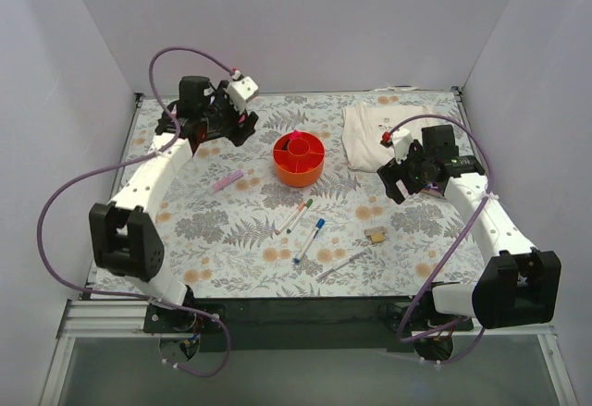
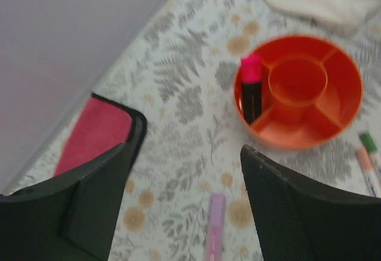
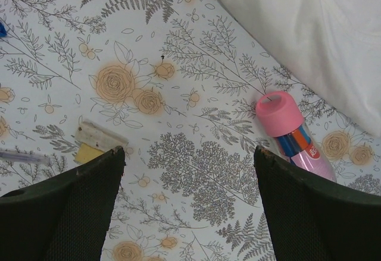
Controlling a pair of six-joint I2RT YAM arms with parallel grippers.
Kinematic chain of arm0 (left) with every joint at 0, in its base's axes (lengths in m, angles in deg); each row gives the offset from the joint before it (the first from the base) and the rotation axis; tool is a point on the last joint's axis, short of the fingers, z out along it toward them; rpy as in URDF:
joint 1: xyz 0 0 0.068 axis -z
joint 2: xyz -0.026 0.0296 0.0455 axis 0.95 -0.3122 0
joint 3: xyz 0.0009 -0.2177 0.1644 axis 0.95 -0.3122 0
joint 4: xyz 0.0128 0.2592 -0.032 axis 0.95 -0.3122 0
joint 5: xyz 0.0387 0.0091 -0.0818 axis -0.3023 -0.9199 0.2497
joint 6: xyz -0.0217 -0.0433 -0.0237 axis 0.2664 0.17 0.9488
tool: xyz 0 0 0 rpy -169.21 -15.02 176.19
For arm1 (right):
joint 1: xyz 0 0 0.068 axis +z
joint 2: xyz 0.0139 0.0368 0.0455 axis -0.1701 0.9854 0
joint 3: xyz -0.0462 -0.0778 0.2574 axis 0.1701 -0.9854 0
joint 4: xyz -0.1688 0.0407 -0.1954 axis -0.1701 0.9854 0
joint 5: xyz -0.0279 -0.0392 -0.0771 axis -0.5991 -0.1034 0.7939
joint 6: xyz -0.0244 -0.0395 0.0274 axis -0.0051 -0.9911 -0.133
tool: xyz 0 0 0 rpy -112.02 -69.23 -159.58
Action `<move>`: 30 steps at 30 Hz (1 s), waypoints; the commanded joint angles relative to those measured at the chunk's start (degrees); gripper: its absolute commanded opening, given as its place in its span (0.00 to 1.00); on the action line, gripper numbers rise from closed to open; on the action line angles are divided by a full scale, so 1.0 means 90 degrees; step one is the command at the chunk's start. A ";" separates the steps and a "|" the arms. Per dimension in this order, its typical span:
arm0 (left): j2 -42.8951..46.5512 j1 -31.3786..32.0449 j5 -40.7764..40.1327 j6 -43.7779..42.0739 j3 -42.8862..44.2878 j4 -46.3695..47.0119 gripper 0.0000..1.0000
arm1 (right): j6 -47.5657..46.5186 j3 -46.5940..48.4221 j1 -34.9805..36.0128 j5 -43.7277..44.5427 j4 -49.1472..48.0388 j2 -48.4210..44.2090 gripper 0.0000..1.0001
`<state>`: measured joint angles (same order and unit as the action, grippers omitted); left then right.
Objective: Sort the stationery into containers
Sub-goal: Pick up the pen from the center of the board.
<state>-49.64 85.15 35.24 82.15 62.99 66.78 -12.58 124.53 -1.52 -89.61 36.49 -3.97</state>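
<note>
The round orange-red tub (image 1: 298,158) stands mid-table, and a pink highlighter (image 2: 251,88) stands upright in one of its outer compartments (image 2: 297,91). A lilac highlighter (image 1: 227,181) lies to its left, below my open, empty left gripper (image 2: 187,154) in the wrist view (image 2: 214,225). Thin white markers (image 1: 298,214), one with a blue cap (image 1: 313,238), a grey pen (image 1: 342,264) and a tan block (image 1: 376,235) lie in front of the tub. My right gripper (image 3: 189,154) is open and empty above bare cloth, between the tan block (image 3: 95,142) and a pink-capped tube (image 3: 292,133).
A crumpled white cloth (image 1: 388,133) lies at the back right, its edge beside the pink-capped tube (image 3: 309,47). A pink-red patch (image 2: 95,133) shows beside my left finger near the wall. White walls enclose the flowered table cover (image 1: 231,239) on three sides.
</note>
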 commanded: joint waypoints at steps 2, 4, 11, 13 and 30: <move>-0.1570 -0.0515 0.0385 -0.1848 0.0337 -0.4145 0.85 | -0.0146 -0.0018 -0.0031 -0.0318 -0.0043 -0.0171 0.93; -0.1669 -0.0545 0.0102 -0.1820 0.0240 -0.3875 0.86 | -0.0146 -0.0057 -0.0030 -0.0347 -0.0063 -0.0161 0.93; -0.1835 -0.0467 -0.0846 -0.1478 -0.0142 -0.2897 0.86 | -0.0136 -0.0174 -0.0021 -0.0387 -0.0122 -0.0268 0.93; -0.1894 -0.0467 -0.0876 -0.1575 -0.0152 -0.2907 0.84 | -0.0136 -0.0233 -0.0031 -0.0368 -0.0131 -0.0326 0.93; -0.3065 -0.0467 -0.0612 -0.1546 0.0688 -0.3111 0.58 | -0.0077 -0.0565 -0.0031 -0.0182 -0.0161 -0.0473 0.94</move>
<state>-77.42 80.93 27.64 69.52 66.64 41.07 -13.22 119.59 -1.52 -91.65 36.23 -7.03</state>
